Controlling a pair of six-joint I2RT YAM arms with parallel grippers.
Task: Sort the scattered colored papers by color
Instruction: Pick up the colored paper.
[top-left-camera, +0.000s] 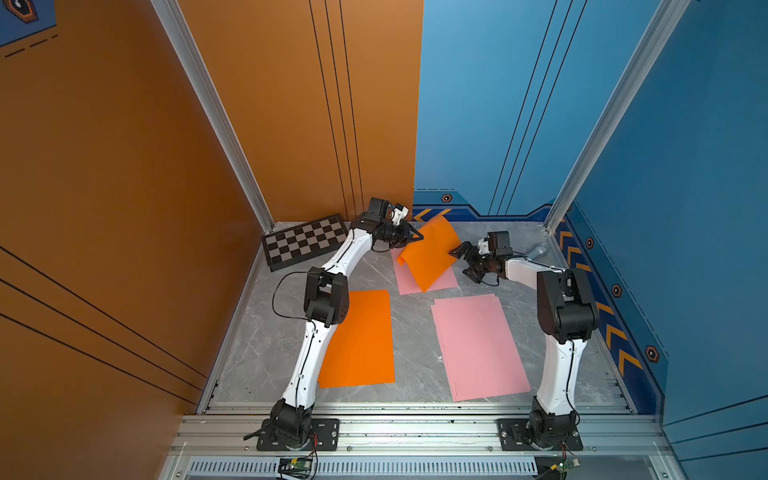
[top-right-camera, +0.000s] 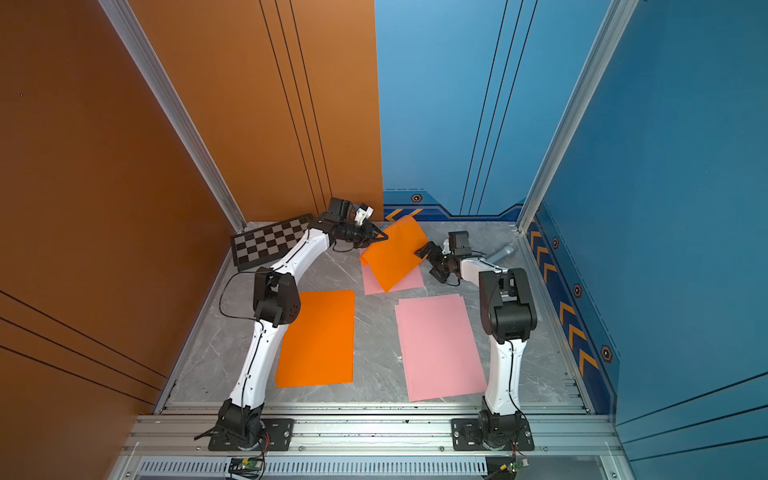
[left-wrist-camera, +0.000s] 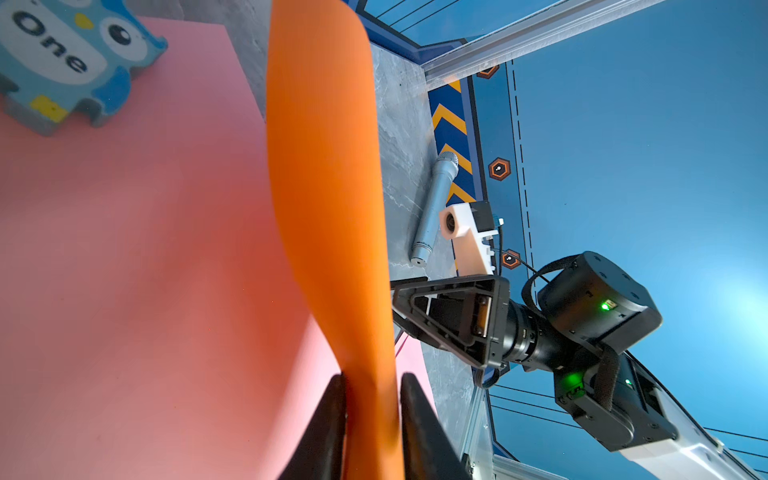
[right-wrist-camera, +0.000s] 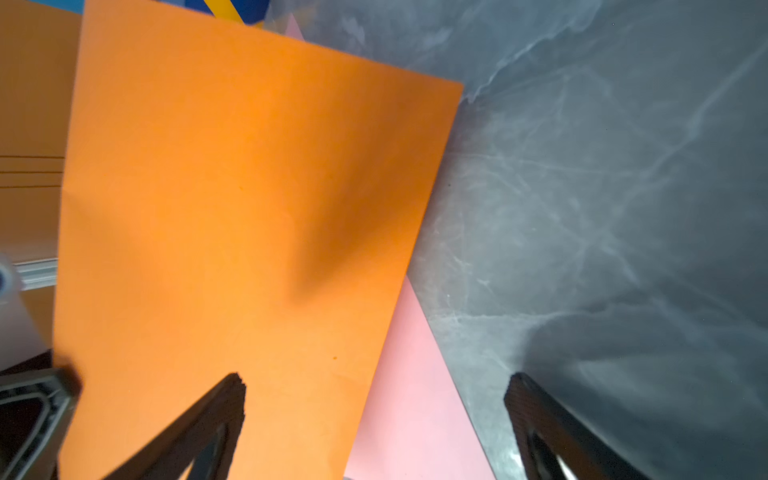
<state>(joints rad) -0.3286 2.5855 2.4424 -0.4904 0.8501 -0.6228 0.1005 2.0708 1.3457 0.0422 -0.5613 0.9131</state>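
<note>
**Left gripper pinches orange sheet, right gripper wide open beside it**

Left gripper (top-left-camera: 415, 237) is at the far middle of the table (top-left-camera: 415, 332). Its jaws are closed down to a narrow gap on one edge of the lifted orange sheet (top-left-camera: 430, 253). The left wrist view shows the sheet (left-wrist-camera: 324, 166) running between the two black fingers (left-wrist-camera: 332, 424), pressed from both sides. The sheet is raised and arched like a tent in both top views, with its lower edge down on the far pink sheet (top-left-camera: 405, 279).

That pink sheet lies flat on the table under the orange one and is only partly covered. In the left wrist view a blue owl piece (left-wrist-camera: 62, 54) marked "One" sits on the pink sheet (left-wrist-camera: 145, 270). The top views do not show the owl.

Right gripper (top-left-camera: 463, 262) is just beside the opposite edge of the lifted sheet, jaws spread wide and holding nothing. In the right wrist view one finger (right-wrist-camera: 224, 415) overlaps the orange sheet (right-wrist-camera: 249, 187) and the other is over bare marble. Cannot tell if it touches the paper.

Flat orange sheet (top-left-camera: 361, 336) lies on the near left of the table, partly under the left arm. The pink pile (top-left-camera: 478, 345) lies flat on the near right, edges slightly offset, well apart from the orange one.

The chessboard (top-left-camera: 305, 241) is in the far left corner. A microphone (top-left-camera: 538, 250) lies by the right wall, behind the right gripper.
</note>
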